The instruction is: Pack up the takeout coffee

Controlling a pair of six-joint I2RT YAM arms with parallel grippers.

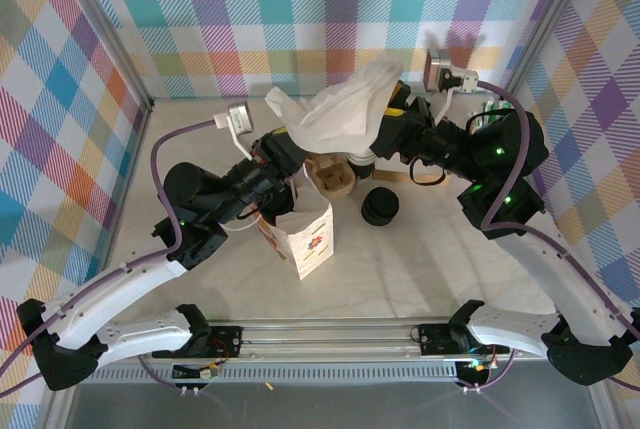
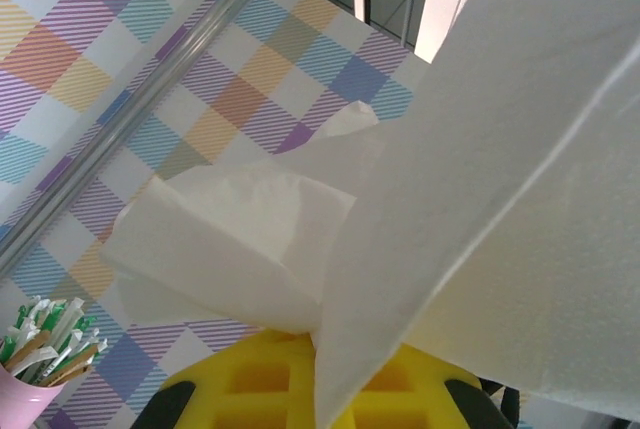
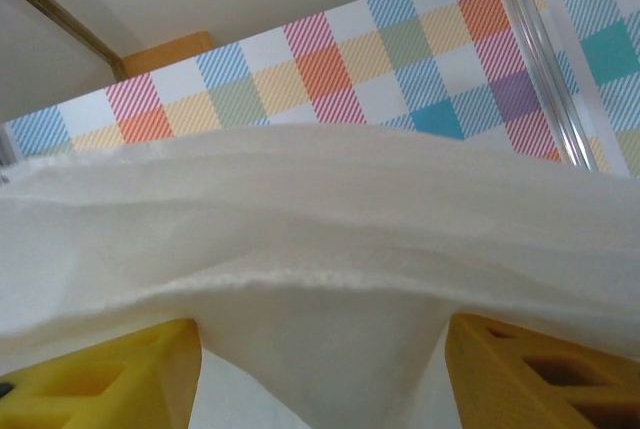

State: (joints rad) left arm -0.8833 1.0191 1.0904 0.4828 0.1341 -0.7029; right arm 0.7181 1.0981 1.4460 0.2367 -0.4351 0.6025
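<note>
A crumpled white napkin [image 1: 340, 109] hangs in the air between my two grippers, above the middle of the table. My left gripper [image 1: 297, 141] is shut on the napkin's lower left end; in the left wrist view the sheet [image 2: 480, 199] fans out from the pinch of the yellow fingers [image 2: 250, 384]. My right gripper [image 1: 386, 117] is at the napkin's right end, and its yellow fingers [image 3: 540, 369] stand wide apart with the napkin [image 3: 320, 249] draped loosely between them. The takeout coffee is partly hidden.
A white paper bag [image 1: 310, 234] with a printed logo stands open near the left arm. Behind it lies a brown cardboard cup carrier [image 1: 330, 177], with a low stack of black lids [image 1: 380, 207] to its right. A pink cup of stirrers [image 2: 40, 354] stands by the back wall.
</note>
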